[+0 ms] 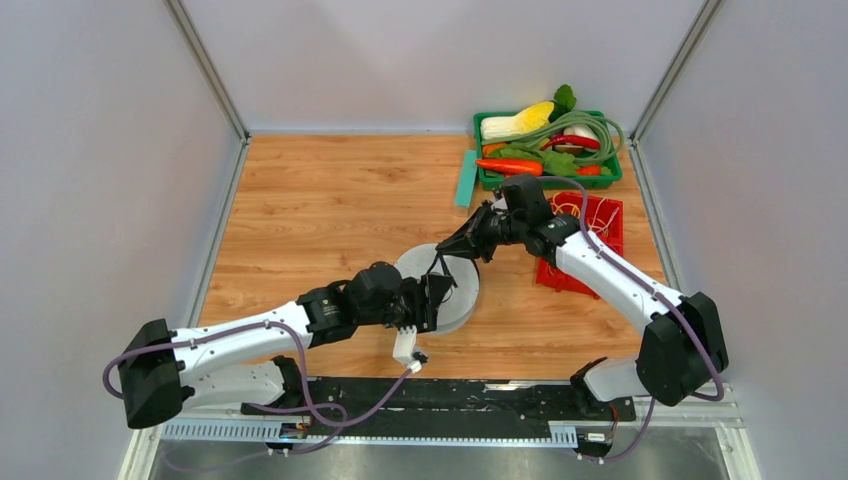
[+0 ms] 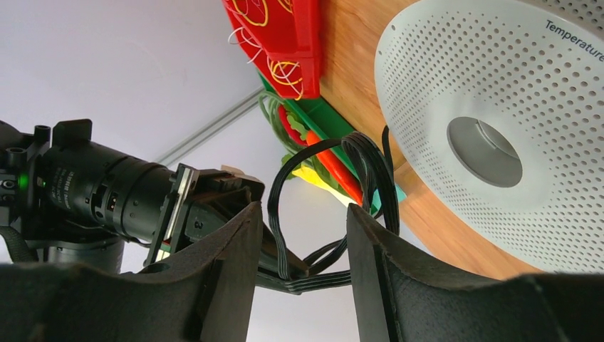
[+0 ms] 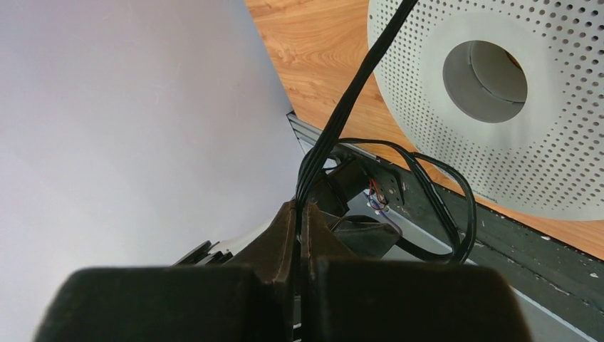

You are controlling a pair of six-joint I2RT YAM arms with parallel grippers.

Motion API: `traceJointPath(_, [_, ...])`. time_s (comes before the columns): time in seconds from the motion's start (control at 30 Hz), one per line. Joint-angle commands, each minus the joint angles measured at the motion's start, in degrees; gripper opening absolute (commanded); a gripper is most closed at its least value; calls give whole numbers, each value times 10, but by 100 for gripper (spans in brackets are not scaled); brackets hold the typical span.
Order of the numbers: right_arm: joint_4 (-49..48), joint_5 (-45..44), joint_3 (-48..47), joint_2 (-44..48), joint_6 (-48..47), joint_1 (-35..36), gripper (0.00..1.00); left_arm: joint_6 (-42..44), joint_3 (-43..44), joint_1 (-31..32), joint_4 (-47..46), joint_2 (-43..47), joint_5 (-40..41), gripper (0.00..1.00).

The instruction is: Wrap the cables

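The cables (image 2: 367, 164) are one thin black cord folded into a bundle of several strands with loops. My right gripper (image 3: 303, 208) is shut on that bundle, which runs up from its tips across the white perforated disc (image 3: 541, 142) and loops off to the right. My left gripper (image 2: 303, 239) is open, its fingers (image 2: 242, 271) either side of the hanging loops with gaps showing. From above, both grippers meet over the disc (image 1: 462, 292): left gripper (image 1: 437, 300), right gripper (image 1: 447, 249), with the cables (image 1: 436, 268) between them.
A green bin (image 1: 481, 180) with vegetables and a bundle of long green beans stands at the back right. A red tray (image 1: 607, 214) of rubber bands lies under the right arm. A teal strip (image 1: 466, 178) lies beside the bin. A black rail (image 1: 440, 395) runs along the near edge.
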State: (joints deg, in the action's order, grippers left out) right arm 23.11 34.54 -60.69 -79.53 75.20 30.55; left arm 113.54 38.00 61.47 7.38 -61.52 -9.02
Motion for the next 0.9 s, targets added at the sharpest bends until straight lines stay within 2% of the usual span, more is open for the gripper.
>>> traceJointPath(0.0, [-19, 16, 2, 2, 14, 1, 0, 33, 20, -2, -17, -8, -10, 55])
traceJointPath(0.27, [-7, 11, 7, 8, 13, 4, 0, 47, 11, -6, -86, -40, 0, 49])
traceJointPath(0.57, [-11, 15, 7, 7, 18, 5, 6, 58, -8, -16, -141, -37, -9, 40])
traceJointPath(0.67, [-11, 16, 7, 6, 19, 4, 6, 64, -7, -18, -140, -40, -10, 32])
traceJointPath(0.77, [-18, 18, 14, 6, 24, 4, 8, 63, -12, -20, -142, -36, -14, 16])
traceJointPath(0.8, [-18, 18, 13, 6, 22, 0, 14, 56, -13, -20, -145, -33, -20, 5])
traceJointPath(0.83, [-18, 19, 11, 5, 19, -4, 26, 51, -15, -20, -148, -27, -26, 0])
traceJointPath(0.87, [-22, 23, 8, 4, 10, -10, 36, 41, -14, -20, -152, -20, -32, 0])
